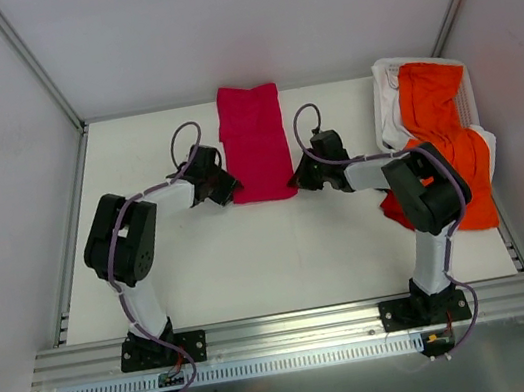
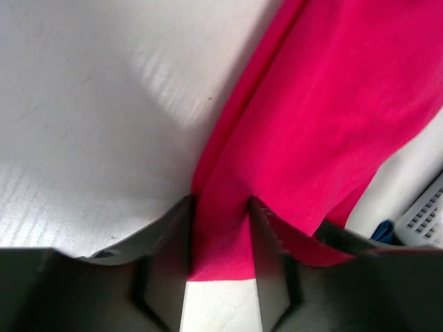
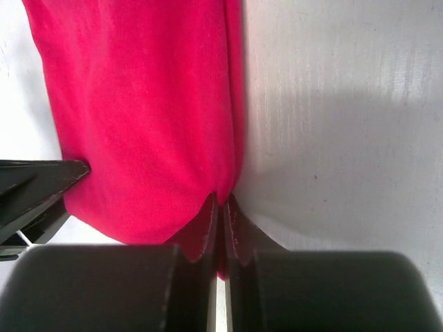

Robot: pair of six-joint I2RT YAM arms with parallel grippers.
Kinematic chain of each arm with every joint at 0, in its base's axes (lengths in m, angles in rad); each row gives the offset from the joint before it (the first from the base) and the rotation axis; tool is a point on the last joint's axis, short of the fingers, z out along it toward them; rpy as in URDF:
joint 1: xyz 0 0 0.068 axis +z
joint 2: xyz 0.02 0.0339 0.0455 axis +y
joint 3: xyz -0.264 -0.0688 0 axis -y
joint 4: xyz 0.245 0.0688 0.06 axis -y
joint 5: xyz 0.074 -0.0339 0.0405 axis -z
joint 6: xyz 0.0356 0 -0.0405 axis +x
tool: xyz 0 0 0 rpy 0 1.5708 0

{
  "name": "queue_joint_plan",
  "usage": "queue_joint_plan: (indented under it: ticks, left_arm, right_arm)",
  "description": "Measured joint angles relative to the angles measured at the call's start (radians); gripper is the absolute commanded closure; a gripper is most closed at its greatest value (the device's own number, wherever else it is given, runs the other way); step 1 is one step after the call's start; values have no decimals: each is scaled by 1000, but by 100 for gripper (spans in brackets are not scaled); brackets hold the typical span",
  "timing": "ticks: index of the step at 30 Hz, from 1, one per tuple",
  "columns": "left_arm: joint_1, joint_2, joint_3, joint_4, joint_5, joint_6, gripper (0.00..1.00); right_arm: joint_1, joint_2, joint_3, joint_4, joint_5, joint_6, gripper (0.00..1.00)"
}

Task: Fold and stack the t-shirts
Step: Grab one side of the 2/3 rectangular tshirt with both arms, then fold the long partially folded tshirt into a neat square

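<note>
The crimson t-shirt lies folded in a long strip at the far middle of the tabletop; the left fingers are closing on its near left corner, the right fingers clamp its near right; the orange t-shirt lies crumpled at the right edge.

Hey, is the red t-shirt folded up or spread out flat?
Folded: the crimson t-shirt lies as a narrow layered strip with no sleeves showing, the left gripper and right gripper at its near corners.
</note>
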Motion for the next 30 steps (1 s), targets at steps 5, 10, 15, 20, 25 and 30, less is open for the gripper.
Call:
queue_joint_plan:
  ticks: [5, 10, 15, 20, 25, 30]
  left_arm:
    - [-2, 15, 0, -4, 1, 9, 100]
    - [-6, 10, -7, -3, 0, 13, 100]
    - [-13, -97, -99, -16, 13, 20, 100]
    - [-53, -327, -200, -68, 30, 18, 100]
    - [-84, -555, -239, -117, 38, 5, 97]
    - [-85, -647, -220, -165, 40, 5, 85]
  right_arm:
    - [1, 0, -1, 2, -1, 2, 99]
    - [5, -13, -29, 26, -2, 11, 100]
    - [34, -122, -121, -24, -5, 28, 99]
    - [88, -312, -159, -190, 12, 37, 99]
    - [139, -548, -151, -370, 70, 41, 99]
    - [149, -634, -68, -505, 114, 34, 99]
